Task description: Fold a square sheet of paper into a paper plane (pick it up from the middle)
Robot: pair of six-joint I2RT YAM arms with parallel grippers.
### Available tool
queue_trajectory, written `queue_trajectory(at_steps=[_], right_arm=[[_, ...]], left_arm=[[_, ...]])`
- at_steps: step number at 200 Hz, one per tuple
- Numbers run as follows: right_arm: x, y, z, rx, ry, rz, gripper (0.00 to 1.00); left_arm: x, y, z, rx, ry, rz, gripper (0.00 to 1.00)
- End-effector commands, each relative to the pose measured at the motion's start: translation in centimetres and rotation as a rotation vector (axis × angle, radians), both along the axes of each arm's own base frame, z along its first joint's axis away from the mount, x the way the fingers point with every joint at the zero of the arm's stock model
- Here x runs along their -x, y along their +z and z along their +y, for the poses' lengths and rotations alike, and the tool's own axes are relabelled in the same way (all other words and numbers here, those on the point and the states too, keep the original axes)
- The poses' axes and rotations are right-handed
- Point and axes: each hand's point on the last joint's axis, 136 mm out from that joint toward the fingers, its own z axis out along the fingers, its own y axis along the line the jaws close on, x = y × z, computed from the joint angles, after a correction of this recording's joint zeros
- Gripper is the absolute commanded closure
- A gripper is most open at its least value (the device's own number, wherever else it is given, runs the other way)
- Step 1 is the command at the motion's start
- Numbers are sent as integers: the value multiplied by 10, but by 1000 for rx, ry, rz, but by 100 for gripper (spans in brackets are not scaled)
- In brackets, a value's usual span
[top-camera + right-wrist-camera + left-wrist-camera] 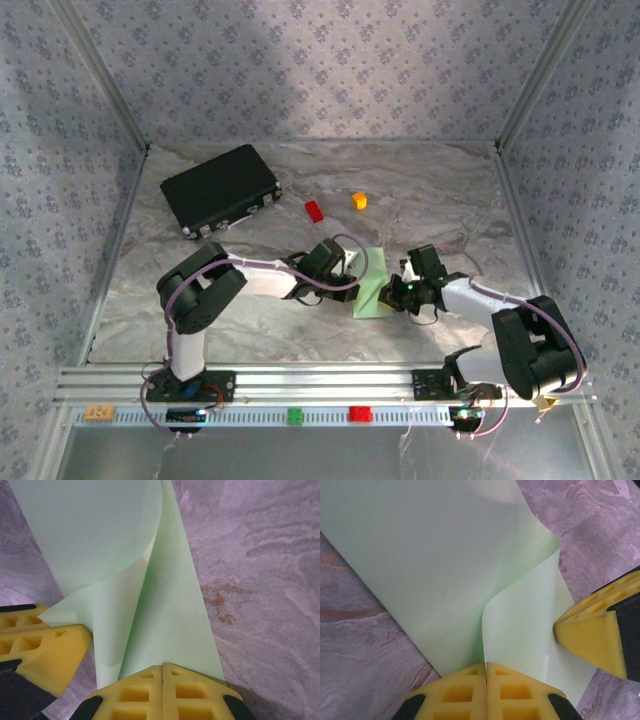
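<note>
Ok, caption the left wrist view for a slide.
Left gripper shut on a raised fold of the green sheet of paper, right gripper at its edge, marbled table beneath.

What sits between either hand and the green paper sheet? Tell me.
Nothing visible does. The left hand and the right hand are both shut, their tips right against the green paper sheet where a flap curls up.

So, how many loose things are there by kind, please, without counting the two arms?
Small blocks: 5 (on the table a red block and a yellow block; on the front rail an orange block, a green block and a second red block)
Green paper sheet: 1
Black case: 1
Total: 7
</note>
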Motion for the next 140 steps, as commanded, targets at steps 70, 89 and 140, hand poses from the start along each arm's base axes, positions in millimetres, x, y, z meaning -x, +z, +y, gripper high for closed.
queue_trajectory(at_steps=[70,89,140], right_arm=[[13,-14,-14,67,-9,58,99],[13,-14,-13,65,-9,57,99],[-4,15,-1,-23,-6,-45,97]], left_arm=[[-1,8,-1,19,3,-13,97],[-1,5,-1,9,2,-8,98],[2,-4,0,-6,-1,13,98]])
